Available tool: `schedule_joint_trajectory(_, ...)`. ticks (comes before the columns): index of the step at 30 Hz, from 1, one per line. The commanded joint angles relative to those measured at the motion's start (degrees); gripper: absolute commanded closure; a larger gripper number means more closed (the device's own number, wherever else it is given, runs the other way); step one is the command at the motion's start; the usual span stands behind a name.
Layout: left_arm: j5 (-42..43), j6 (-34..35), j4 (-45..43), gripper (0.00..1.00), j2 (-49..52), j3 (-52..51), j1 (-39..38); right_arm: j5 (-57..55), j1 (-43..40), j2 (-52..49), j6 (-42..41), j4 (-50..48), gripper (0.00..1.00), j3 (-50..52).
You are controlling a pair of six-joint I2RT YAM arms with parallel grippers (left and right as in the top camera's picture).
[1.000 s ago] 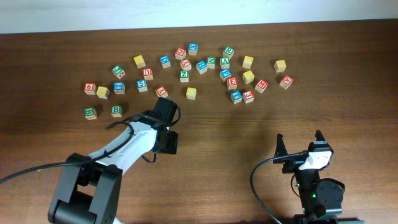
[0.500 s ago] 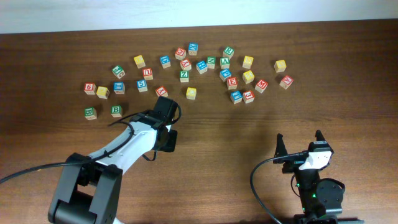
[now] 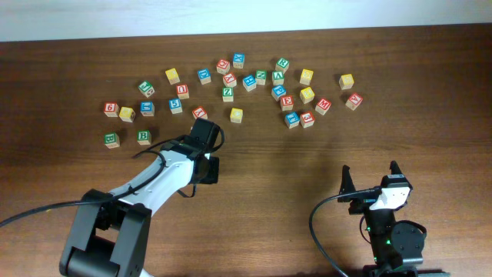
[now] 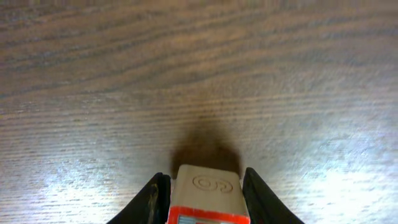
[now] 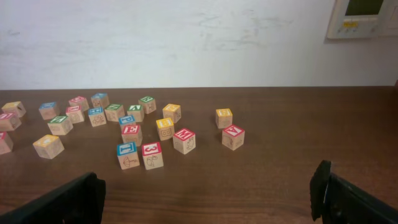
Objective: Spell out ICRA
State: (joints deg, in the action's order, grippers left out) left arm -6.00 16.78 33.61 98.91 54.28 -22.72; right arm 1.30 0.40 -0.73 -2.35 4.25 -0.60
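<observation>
The left gripper [image 3: 209, 171] has closed in from partly open. Its fingers [image 4: 152, 202] now press both sides of a red-edged wooden block [image 4: 205, 185], and it has shifted slightly nearer the yellow block [image 3: 236, 115].

Dark wooden table [image 3: 307, 177], white wall [image 5: 186, 37]

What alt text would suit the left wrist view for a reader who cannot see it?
The left gripper grips a wooden block with a red-edged face between its two dark fingers at the bottom centre. Bare wood-grain table fills the rest, with a dark shadow just beyond the block.
</observation>
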Motion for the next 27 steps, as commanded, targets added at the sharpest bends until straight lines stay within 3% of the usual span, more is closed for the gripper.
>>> schedule_joint_trajectory(1, 0.2, 2.1, -0.1, 0.7, 0.5, 0.0, 0.0, -0.5, 0.3, 0.5, 0.4, 0.3, 0.02, 0.3)
schedule_joint_trajectory(14, -2.8, 6.4, 1.5, 0.75, 0.5, 0.0, 0.0, -0.5, 0.3, 0.5, 0.4, 0.3, 0.02, 0.3)
schedule_joint_trajectory(27, -3.5, 6.4, 1.2, 0.74, 0.5, 0.0, 0.0, -0.5, 0.3, 0.5, 0.4, 0.3, 0.02, 0.3)
